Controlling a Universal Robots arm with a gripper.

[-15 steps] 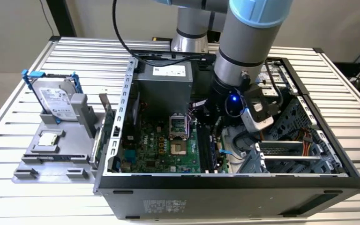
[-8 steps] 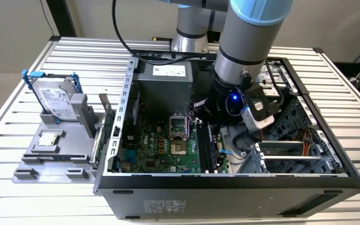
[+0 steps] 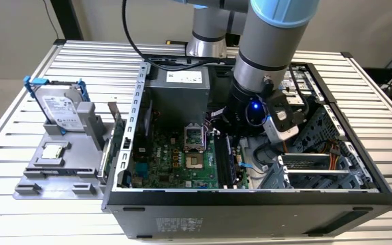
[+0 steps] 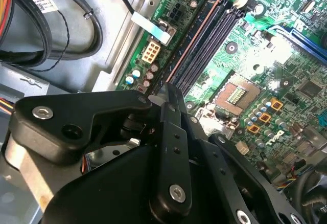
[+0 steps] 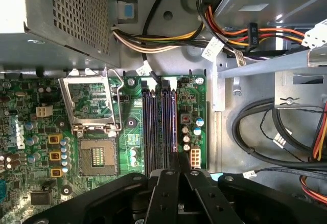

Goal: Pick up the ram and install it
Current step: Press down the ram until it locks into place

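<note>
Arm: the grey and blue robot arm [image 3: 264, 56] reached down into the open black computer case [image 3: 250, 199], which lay on the slatted metal counter [image 3: 19, 204].
Hand: the black two-fingered hand [image 5: 177, 165] hung low over the green motherboard [image 5: 133, 127], its fingers [image 4: 171, 111] drawn close together above the middle of the black memory slots [image 5: 159, 127].
Ram: the long, thin dark ram stick [image 4: 196, 42] stood on edge in the outermost slot, the one nearest the motherboard's edge; a reddish line ran along its top in the second wrist view.
Grip: the fingertips met right over the stick's middle, yet I could not tell whether they were pinching it or had let go.
Socket: the square silver processor socket [image 5: 94, 127] sat beside the slots, its frame open.
Cables: bundled coloured wires [image 5: 153, 37] ran past the far end of the slots.
Outside the case: a silver-labelled hard drive with blue clips [image 3: 59, 104] stood in a grey plastic holder [image 3: 59, 173] at the exterior view's left.
</note>
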